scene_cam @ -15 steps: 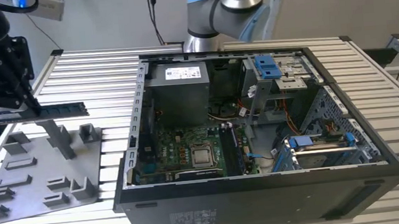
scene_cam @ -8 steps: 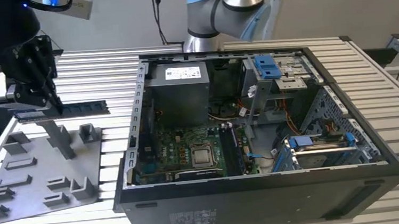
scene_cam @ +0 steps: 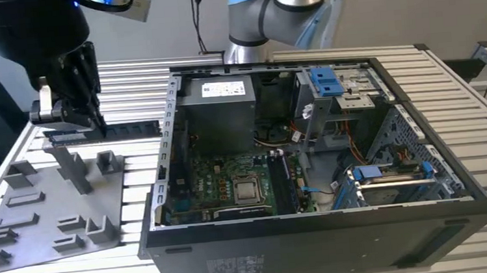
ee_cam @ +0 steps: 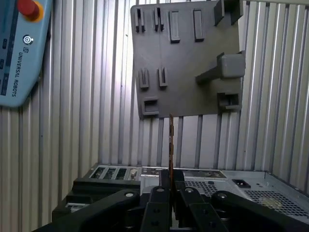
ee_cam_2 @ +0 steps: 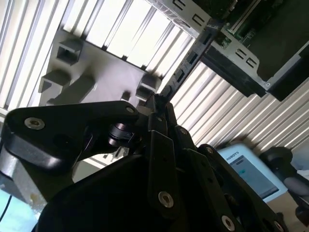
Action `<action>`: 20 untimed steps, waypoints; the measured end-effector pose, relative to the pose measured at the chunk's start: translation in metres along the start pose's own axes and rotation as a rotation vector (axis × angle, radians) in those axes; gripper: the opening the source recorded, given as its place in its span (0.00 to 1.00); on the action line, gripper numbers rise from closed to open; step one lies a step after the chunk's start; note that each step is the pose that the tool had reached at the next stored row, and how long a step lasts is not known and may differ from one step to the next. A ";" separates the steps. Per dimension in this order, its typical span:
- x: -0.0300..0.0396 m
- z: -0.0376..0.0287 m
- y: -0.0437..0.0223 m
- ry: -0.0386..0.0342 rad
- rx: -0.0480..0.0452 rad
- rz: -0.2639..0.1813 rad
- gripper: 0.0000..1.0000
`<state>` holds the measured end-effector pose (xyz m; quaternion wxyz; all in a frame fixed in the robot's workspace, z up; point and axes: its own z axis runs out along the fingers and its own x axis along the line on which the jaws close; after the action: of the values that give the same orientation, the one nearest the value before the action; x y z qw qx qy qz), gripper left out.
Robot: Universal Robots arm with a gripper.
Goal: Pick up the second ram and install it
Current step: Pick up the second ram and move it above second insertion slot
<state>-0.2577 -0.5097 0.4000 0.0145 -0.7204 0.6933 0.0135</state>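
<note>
Your gripper (scene_cam: 80, 126) is clamped on the memory stick (scene_cam: 125, 128), with its fingers closed on the stick's flat faces near the middle of its length. In the exterior view the stick is held level and on its edge. It sits over the slatted bench (scene_cam: 135, 86) at the far edge of the grey tray (scene_cam: 34, 231), and one end points toward the side wall of the open computer case (scene_cam: 321, 241) and stops just short of it.

In the first wrist view you see the stick (ee_cam: 171, 145) edge-on, rising from between the gripper (ee_cam: 171, 186) fingers. The tray (ee_cam: 183, 96) is beyond it and the case (ee_cam: 270, 188) is close to the gripper.

In the second wrist view the stick (ee_cam_2: 186, 63) runs from the gripper (ee_cam_2: 155, 104) toward the case rim (ee_cam_2: 251, 67), beside the tray (ee_cam_2: 101, 82).

A handheld controller (ee_cam: 19, 53) lies on the bench, well apart from the tray.
</note>
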 end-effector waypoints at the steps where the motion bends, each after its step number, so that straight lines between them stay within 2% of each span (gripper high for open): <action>1: 0.0001 0.0000 -0.0035 0.0000 0.0000 0.000 0.14; 9: 0.0012 0.0000 -0.0307 0.0000 0.0001 0.003 0.14; 20: 0.0030 0.0001 -0.0779 0.0000 0.0002 0.004 0.14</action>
<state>-0.1797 -0.5097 0.4000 0.0145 -0.7191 0.6947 0.0135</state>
